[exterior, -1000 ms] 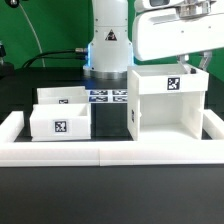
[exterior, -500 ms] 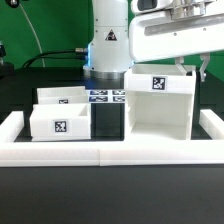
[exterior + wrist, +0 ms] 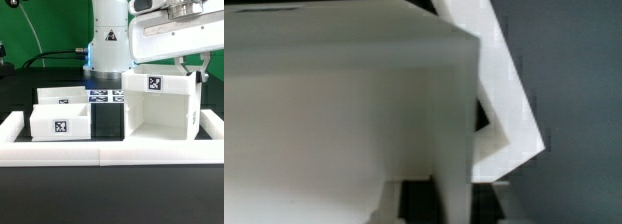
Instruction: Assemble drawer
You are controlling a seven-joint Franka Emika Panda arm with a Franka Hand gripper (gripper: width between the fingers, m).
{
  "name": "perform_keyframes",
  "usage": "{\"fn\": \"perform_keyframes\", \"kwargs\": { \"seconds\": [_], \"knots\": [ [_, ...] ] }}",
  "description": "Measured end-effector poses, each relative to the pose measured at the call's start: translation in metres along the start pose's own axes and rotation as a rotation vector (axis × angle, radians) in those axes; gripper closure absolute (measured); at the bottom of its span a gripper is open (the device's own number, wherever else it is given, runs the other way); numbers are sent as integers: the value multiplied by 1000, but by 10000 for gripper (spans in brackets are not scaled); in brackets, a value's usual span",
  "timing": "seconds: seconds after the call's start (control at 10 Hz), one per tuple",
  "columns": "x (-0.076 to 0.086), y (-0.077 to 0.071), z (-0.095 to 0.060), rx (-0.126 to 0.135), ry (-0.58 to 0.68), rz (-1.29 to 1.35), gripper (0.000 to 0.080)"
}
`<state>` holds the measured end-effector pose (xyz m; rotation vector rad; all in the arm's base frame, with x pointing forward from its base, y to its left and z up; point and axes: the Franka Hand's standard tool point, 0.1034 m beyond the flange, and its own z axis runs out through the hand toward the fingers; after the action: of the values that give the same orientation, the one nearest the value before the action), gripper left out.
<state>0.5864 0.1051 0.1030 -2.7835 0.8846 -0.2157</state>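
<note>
At the right of centre in the exterior view sits the box housing point(image 3: 160, 112), and my gripper point(image 3: 194, 68) comes down onto its upper right corner. The fingers look set narrow astride the right-hand wall, so I judge it gripped. The wrist view is mostly white housing wall point(image 3: 331, 110).

Neither tray is in yet. The front tray point(image 3: 60, 122) and the rear tray point(image 3: 62, 96) stand at the left of the frame, close together and apart from the housing. Both insertions are left, as I read it.

I can read no brand or writing. Only square black-and-white tags show, on the housing, both trays and the marker board point(image 3: 108, 97).
</note>
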Motion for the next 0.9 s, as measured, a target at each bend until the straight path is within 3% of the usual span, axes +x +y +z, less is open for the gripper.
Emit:
{"fn": "perform_keyframes", "kwargs": {
  "seconds": [0.1,0.2,0.7,0.9],
  "knots": [
    [-4,-2,3,-3,-1,132,744],
    [0,-2,4,14,42,223,737],
    [6,1,1,39,49,437,735],
    [2,6,1,32,20,657,734]
  ]
}}
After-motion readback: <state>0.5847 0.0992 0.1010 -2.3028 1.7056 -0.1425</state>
